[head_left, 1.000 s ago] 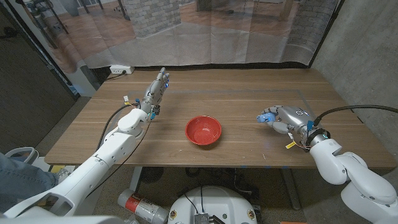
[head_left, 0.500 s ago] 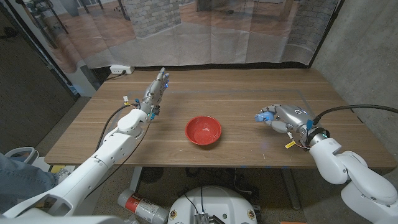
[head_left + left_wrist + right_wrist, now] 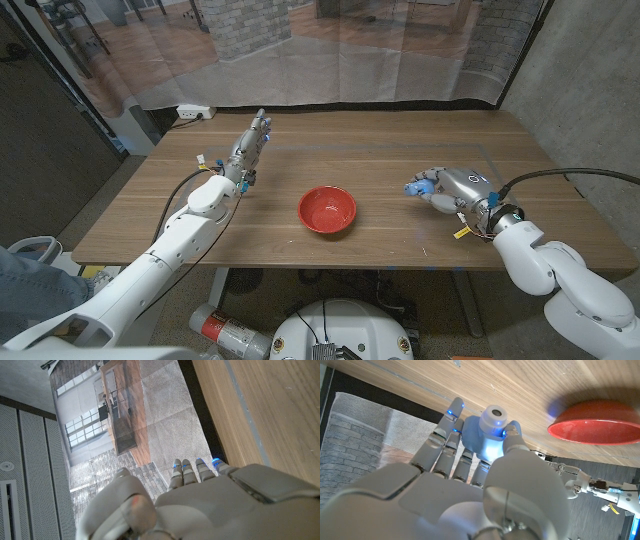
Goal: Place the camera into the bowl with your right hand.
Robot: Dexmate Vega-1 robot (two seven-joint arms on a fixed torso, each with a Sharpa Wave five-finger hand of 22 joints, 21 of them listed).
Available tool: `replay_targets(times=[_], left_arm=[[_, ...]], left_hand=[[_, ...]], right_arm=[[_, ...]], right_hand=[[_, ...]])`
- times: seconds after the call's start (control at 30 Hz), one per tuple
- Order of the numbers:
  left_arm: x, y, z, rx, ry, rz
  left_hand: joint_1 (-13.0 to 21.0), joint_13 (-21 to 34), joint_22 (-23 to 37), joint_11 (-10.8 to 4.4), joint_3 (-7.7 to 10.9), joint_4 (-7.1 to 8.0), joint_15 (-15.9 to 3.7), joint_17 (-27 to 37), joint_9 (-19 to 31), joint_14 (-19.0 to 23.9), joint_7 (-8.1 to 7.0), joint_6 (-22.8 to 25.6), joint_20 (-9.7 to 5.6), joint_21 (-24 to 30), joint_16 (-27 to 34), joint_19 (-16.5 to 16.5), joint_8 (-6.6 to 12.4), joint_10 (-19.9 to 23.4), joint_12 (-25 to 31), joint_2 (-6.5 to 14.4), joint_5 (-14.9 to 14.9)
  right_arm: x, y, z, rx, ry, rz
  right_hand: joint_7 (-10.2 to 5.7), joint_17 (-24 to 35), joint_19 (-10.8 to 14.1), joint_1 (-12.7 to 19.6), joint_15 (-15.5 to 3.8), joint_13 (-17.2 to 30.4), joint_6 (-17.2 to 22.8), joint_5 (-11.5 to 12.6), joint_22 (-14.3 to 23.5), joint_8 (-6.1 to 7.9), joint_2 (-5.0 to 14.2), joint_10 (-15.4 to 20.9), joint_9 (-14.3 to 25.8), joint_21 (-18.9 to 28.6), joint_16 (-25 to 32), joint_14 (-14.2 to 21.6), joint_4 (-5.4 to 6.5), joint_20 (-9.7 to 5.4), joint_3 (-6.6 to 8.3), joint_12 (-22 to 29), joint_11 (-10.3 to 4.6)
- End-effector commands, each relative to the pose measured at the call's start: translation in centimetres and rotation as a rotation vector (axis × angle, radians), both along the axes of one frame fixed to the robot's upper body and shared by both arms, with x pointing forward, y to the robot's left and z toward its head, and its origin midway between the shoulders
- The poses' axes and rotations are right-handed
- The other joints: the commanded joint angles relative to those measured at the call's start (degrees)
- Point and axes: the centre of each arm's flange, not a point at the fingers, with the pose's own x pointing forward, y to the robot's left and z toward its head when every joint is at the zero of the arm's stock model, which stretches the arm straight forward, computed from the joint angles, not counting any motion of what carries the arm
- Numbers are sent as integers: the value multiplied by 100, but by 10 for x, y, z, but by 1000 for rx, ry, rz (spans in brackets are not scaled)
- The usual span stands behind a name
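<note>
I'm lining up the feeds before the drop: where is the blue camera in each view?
Head view: the camera sits right of centre, held in the right hand, right of the red bowl.
Right wrist view: camera at centre, between the fingers, bowl at the right edge.
Left wrist view: not in it.
Shared landmark: the bowl.

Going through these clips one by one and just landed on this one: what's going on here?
The right hand grips a small blue and white camera and holds it to the right of the red bowl, which sits empty near the middle of the wooden table. The camera is not yet in the bowl. The left hand waits at the table's far left, fingers extended, holding nothing.
</note>
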Motion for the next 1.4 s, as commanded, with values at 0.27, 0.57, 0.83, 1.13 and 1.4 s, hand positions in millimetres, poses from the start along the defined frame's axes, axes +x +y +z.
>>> replay_targets(times=[0.27,0.57,0.83,1.13,1.4], left_arm=[[-4,1,-2,-4,-5,0],[-6,1,-7,-13,-4,-1],[-11,5,-9,-17,-8,10],[-13,6,-7,-17,-14,11],[-13,6,-7,-16,-13,8]], left_hand=[[31,9,21,-18,-53,9,14,30,13,0,5,41,22,-43,1,32,-4,26,6,32,-36],[36,9,21,-7,-61,8,13,30,13,1,9,45,21,-51,1,37,-4,17,3,37,-39],[41,9,22,13,-68,7,21,30,14,-10,23,51,20,-60,-4,42,-3,-27,-14,43,-43],[45,9,22,14,-73,6,25,31,14,-14,32,52,22,-66,-5,43,-3,-27,-13,47,-45],[49,9,22,15,-78,5,28,31,14,-14,32,56,24,-72,-5,46,-3,-20,-9,51,-47]], right_arm=[[-2,20,5,-32,-21,69],[-2,30,9,-44,-31,111],[-4,35,11,-61,-32,135],[-6,42,12,-67,-43,157],[-5,49,14,-72,-56,179]], right_hand=[[30,27,12,77,-619,19,75,1,30,27,35,142,25,60,-11,63,-7,-29,44,59,-16],[31,40,6,78,-646,19,95,4,32,29,45,196,30,62,-9,82,0,-36,49,80,-23],[10,50,2,83,-662,18,106,9,34,26,50,230,33,64,-6,105,1,-37,54,92,-31],[18,63,2,90,-654,16,152,14,36,35,58,241,36,70,4,146,2,-43,62,94,-24],[17,74,6,102,-652,16,177,19,39,37,67,266,39,76,12,183,0,-55,72,102,-34]])
